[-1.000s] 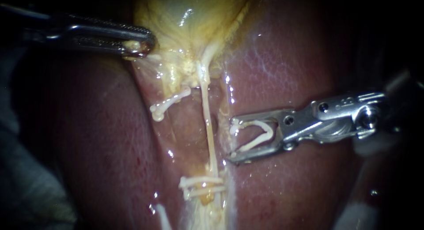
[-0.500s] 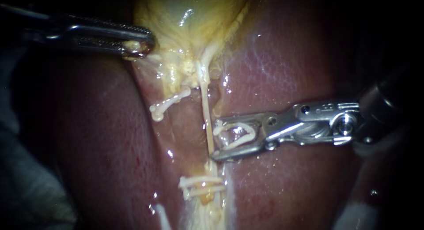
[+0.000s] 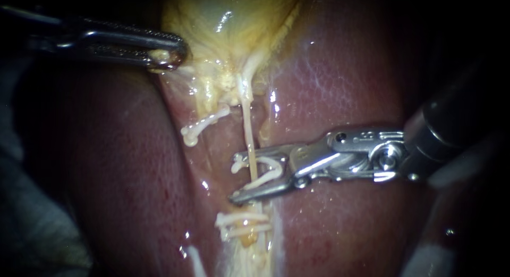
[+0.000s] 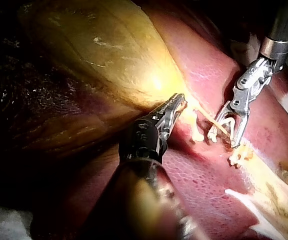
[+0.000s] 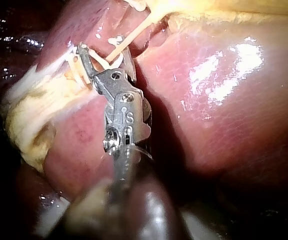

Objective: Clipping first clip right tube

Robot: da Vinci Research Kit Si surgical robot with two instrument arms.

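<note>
Jaws of my right instrument (image 3: 241, 175) are standing wide apart at centre frame, both cradling a white clip (image 3: 277, 166) whose open legs are straddling the right tube (image 3: 248, 133), not yet squeezing it. In the upper left, my left instrument (image 3: 169, 53) is clamping the gallbladder (image 3: 228, 22) edge between nearly closed jaws.

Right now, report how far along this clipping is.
Done: the left instrument grips the gallbladder, and the right instrument carries an open clip astride the right tube, above the lower clips.
In hand: lining that clip up across the tube.
Left: the clip gapes, so it is not yet squeezed shut or released.
</note>
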